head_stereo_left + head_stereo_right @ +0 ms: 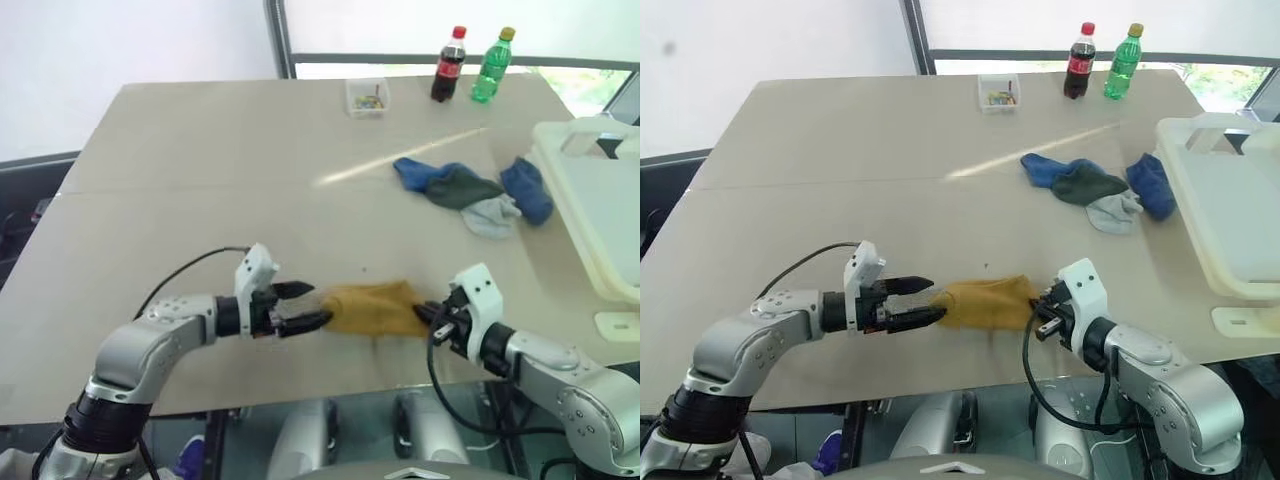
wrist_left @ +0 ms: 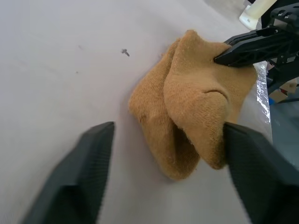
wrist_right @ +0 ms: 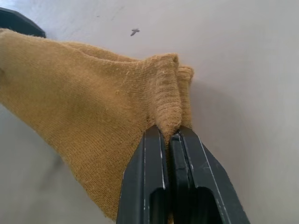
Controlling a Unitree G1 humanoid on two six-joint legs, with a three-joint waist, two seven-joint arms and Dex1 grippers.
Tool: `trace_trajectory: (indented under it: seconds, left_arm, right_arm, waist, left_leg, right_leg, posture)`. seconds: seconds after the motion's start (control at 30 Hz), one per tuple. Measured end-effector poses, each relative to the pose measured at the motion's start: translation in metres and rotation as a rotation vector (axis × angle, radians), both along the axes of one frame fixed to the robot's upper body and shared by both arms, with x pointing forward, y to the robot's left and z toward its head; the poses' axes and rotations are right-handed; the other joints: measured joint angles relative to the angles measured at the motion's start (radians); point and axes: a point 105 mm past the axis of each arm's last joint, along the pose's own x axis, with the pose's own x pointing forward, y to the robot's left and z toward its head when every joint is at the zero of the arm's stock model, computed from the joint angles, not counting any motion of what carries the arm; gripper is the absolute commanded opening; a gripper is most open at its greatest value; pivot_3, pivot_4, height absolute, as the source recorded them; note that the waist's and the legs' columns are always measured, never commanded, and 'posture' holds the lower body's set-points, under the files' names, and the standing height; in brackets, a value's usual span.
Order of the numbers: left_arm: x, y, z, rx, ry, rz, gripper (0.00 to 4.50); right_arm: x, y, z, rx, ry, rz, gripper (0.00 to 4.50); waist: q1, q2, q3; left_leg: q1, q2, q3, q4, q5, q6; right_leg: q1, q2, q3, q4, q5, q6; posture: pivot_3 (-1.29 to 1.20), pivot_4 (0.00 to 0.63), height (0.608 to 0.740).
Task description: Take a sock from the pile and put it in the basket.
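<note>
The mustard-yellow sock [image 1: 372, 307] lies near the table's front edge, between my two grippers. My right gripper [image 1: 428, 314] is shut on the sock's right end; the right wrist view shows the knit fabric [image 3: 93, 116] pinched between its fingers [image 3: 149, 186]. At the sock's left end my left gripper [image 1: 305, 306] stands open, its fingers [image 2: 79, 172] spread to either side of the sock [image 2: 196, 107] and not holding it. The pile [image 1: 470, 192] of blue, dark green and pale grey socks lies further back on the right. The white basket [image 1: 600, 200] stands at the table's right edge.
A small clear box [image 1: 367, 97] sits at the back of the table, with a cola bottle [image 1: 449, 65] and a green bottle [image 1: 492, 66] to its right. A black cable [image 1: 185, 270] loops from my left wrist.
</note>
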Motion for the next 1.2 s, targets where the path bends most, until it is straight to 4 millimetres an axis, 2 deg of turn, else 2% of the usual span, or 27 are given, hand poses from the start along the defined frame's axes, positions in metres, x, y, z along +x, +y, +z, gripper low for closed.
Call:
trace_trajectory:
  seconds: [0.17,0.47,0.7,0.97,1.07,1.2]
  left_arm:
    - [-0.003,0.01,0.004,-0.01,-0.008,0.01,4.27]
    - [0.006,0.004,0.0,0.017,-0.085,0.059,4.27]
    - [0.021,-0.005,-0.002,0.013,-0.139,0.133,4.27]
    - [0.024,0.0,0.002,-0.064,-0.057,0.195,4.27]
    - [0.033,-0.002,0.008,-0.07,-0.065,0.221,4.27]
    - [0.043,-0.005,0.001,-0.034,-0.057,0.269,4.27]
  right_arm:
    - [0.0,-0.001,0.004,-0.001,-0.032,0.031,0.0]
    - [0.005,-0.004,-0.001,0.01,-0.033,-0.003,0.0]
    - [0.007,-0.004,-0.002,0.019,-0.035,-0.02,0.0]
    - [0.018,0.001,0.007,0.052,-0.057,-0.043,0.0]
    - [0.02,0.003,0.006,0.064,-0.046,-0.046,0.0]
    - [0.022,0.002,0.006,0.058,-0.048,-0.051,0.0]
  waist:
    - [0.004,0.0,0.0]
    - [0.006,0.0,0.0]
    - [0.01,-0.001,0.0]
    - [0.007,-0.001,0.0]
    - [0.013,-0.001,0.0]
    - [0.015,-0.001,-0.001]
  left_leg:
    - [0.0,0.0,0.0,0.0,0.0,0.0]
    - [0.0,0.0,0.0,0.0,0.0,0.0]
    - [0.0,0.0,0.0,0.0,0.0,0.0]
    - [0.0,0.0,0.0,0.0,0.0,0.0]
    - [0.001,-0.001,0.0,0.0,0.0,0.0]
    - [0.001,-0.001,0.0,0.0,0.0,0.0]
  right_leg:
    - [0.0,0.0,0.0,0.0,0.0,0.0]
    - [0.0,0.0,0.0,-0.001,0.0,0.0]
    - [0.001,0.0,0.0,-0.001,0.001,0.001]
    - [0.001,0.001,0.0,0.0,0.002,0.003]
    - [0.002,0.0,0.0,0.0,0.002,0.004]
    - [0.002,0.0,0.0,0.0,0.002,0.004]
  posture:
    - [0.0,0.15,0.737]
    - [0.0,0.15,0.737]
    - [0.0,0.15,0.737]
    - [0.0,0.15,0.737]
    - [0.0,0.15,0.737]
    - [0.0,0.15,0.737]
